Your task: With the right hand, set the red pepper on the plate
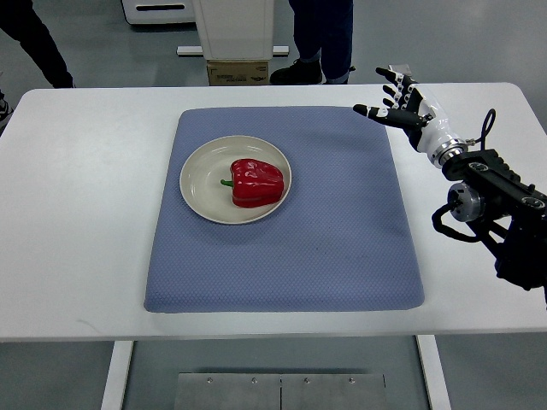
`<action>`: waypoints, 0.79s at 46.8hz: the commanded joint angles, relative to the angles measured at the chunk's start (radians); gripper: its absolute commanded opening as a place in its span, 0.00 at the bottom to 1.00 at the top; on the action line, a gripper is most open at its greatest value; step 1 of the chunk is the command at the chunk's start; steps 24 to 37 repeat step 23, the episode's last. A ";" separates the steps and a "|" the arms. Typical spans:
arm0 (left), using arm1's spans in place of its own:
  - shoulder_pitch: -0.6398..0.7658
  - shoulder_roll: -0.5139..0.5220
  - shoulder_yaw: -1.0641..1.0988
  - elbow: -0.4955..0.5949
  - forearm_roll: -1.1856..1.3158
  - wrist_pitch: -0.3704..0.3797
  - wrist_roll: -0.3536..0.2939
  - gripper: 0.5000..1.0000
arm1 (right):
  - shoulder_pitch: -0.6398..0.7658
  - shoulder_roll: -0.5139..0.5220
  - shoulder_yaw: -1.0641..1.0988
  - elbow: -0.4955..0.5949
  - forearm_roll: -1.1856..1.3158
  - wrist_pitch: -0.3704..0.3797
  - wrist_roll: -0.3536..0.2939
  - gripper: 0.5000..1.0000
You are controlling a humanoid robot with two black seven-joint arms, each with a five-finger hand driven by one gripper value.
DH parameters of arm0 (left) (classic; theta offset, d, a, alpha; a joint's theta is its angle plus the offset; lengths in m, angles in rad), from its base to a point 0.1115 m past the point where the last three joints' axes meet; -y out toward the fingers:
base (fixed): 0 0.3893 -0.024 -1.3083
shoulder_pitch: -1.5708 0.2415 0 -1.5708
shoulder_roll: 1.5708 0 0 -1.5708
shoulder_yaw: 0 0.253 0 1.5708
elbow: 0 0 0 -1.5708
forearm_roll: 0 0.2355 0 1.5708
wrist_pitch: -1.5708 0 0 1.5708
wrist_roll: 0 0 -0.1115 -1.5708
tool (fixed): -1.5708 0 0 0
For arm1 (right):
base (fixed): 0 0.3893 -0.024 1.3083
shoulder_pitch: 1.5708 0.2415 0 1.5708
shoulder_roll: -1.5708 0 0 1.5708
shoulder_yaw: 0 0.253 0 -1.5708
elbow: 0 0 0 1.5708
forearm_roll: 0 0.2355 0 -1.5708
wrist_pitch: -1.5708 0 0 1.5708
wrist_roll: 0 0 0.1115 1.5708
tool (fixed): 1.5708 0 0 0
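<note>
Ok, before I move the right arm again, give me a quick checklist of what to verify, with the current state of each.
1. Red pepper on the plate: ok, it lies inside the rim, stem toward the picture's left.
2. Right hand empty: ok, fingers spread, holding nothing.
3. Right hand clear of the plate: ok, it hovers by the far right corner of the blue mat, well apart.
4. Plate fully on the mat: ok.
5. Left arm clear: cannot tell, it is out of view.
6. People near the table: not ok, legs stand just beyond the far edge.
</note>
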 commanded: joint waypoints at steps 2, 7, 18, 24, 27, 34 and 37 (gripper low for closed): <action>0.000 0.000 0.000 0.000 0.000 0.000 0.000 1.00 | -0.012 0.002 0.045 0.000 0.000 0.000 0.000 1.00; 0.001 0.000 -0.001 0.000 0.000 0.000 0.000 1.00 | -0.027 0.000 0.082 0.001 0.000 0.000 0.000 1.00; 0.000 0.000 0.000 0.000 0.000 0.000 0.000 1.00 | -0.067 0.003 0.112 0.001 0.000 0.002 0.002 1.00; 0.000 0.000 0.000 -0.002 0.000 0.000 0.000 1.00 | -0.081 0.009 0.112 0.001 0.000 0.002 0.005 1.00; 0.000 0.000 0.000 -0.002 0.000 0.000 0.000 1.00 | -0.081 0.009 0.112 0.001 0.000 0.002 0.005 1.00; 0.000 0.000 0.000 -0.002 0.000 0.000 0.000 1.00 | -0.081 0.009 0.112 0.001 0.000 0.002 0.005 1.00; 0.000 0.000 0.000 -0.002 0.000 0.000 0.000 1.00 | -0.081 0.009 0.112 0.001 0.000 0.002 0.005 1.00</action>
